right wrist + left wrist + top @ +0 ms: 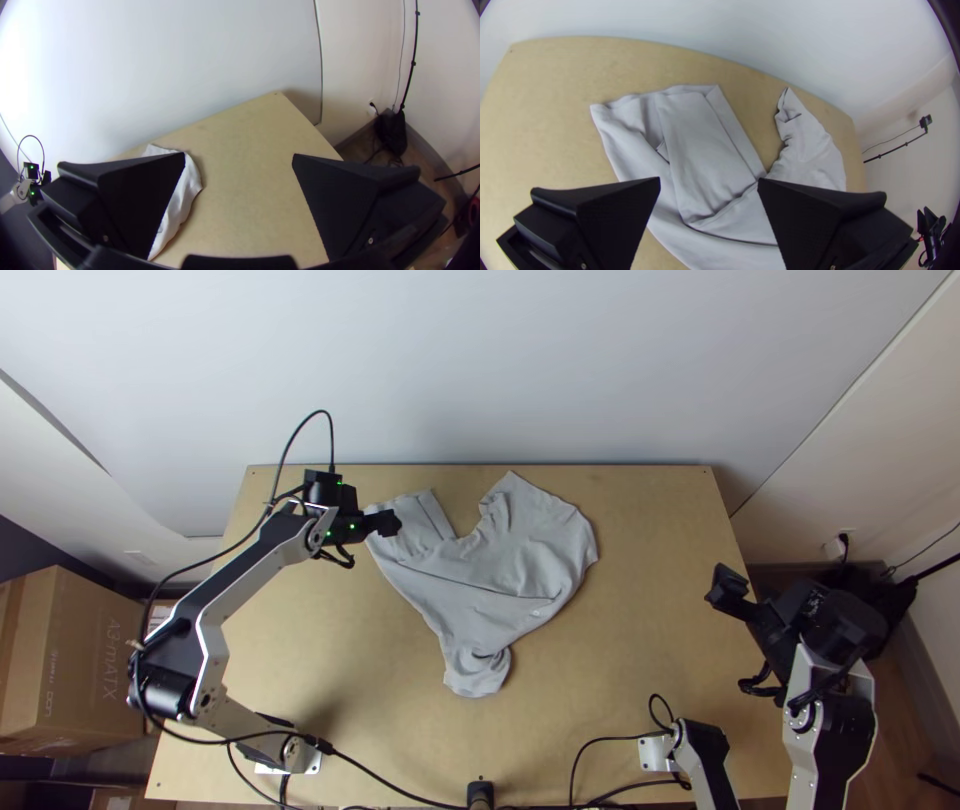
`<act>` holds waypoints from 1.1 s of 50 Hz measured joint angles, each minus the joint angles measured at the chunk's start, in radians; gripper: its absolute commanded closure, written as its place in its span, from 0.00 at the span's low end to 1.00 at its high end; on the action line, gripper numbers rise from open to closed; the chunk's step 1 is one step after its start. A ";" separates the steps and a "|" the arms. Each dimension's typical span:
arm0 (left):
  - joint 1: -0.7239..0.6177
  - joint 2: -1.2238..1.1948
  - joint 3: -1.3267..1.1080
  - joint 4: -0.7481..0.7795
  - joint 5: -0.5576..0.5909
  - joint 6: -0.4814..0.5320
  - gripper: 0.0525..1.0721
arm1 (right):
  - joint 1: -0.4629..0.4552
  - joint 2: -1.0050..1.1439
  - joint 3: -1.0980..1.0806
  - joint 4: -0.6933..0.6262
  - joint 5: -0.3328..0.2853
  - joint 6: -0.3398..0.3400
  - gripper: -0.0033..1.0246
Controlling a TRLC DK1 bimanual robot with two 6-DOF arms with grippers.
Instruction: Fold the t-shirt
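A light grey t-shirt (500, 570) lies crumpled and partly folded over itself on the middle of the table, one narrow end pointing to the near edge. Over its upper left part is my left gripper (388, 524); in the left wrist view the left gripper (709, 182) is open above the shirt (700, 155), whose layers overlap there. Beyond the table's right edge is my right gripper (727, 588), well away from the cloth. The right wrist view has the right gripper (239, 157) open, with the shirt's edge (187, 192) partly behind one finger.
The wooden table (650, 670) has bare surface on both sides of the shirt. A white wall (500, 360) rises behind its far edge. Black cables (400, 790) run along the near edge, and a cardboard box (75, 660) stands off to the left.
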 measured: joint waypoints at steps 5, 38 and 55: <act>0.000 0.053 0.008 0.048 0.003 -0.017 0.28 | -0.014 0.000 0.024 -0.024 0.000 0.003 0.04; 0.047 0.275 0.139 0.146 -0.024 -0.038 0.53 | -0.014 -0.007 0.058 -0.061 0.000 0.086 0.04; 0.048 0.374 0.236 0.149 -0.048 -0.037 0.53 | -0.014 -0.033 0.029 -0.061 0.000 0.104 0.04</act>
